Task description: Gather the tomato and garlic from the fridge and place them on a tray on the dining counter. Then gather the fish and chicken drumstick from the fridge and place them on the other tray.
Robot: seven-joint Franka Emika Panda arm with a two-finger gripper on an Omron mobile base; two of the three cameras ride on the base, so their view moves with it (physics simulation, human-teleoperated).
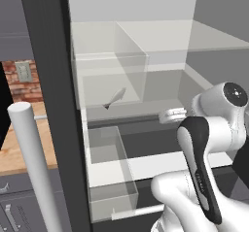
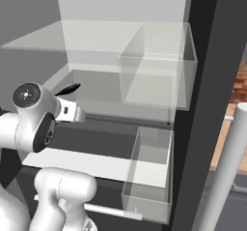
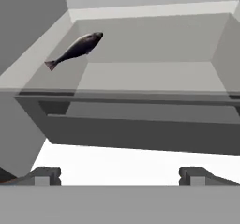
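A dark grey fish (image 3: 77, 48) lies on the pale fridge shelf (image 3: 154, 75), towards its left back corner; it also shows as a small fish (image 1: 115, 98) beside a clear bin and as a dark fish (image 2: 67, 89) just past my hand. My gripper (image 3: 119, 176) is open, with its two dark fingertips (image 3: 44, 175) spread wide and nothing between them. It hovers in front of the shelf's dark front edge, short of the fish and lower than it. My white hand (image 1: 171, 113) reaches into the open fridge.
A clear bin (image 1: 112, 75) hangs at the side, above the fish's shelf, and a lower clear bin (image 1: 109, 177) juts forward below it. The dark fridge door edge (image 1: 48, 80) and its white handle (image 1: 29, 158) stand close by. A wooden counter (image 1: 19, 143) lies behind.
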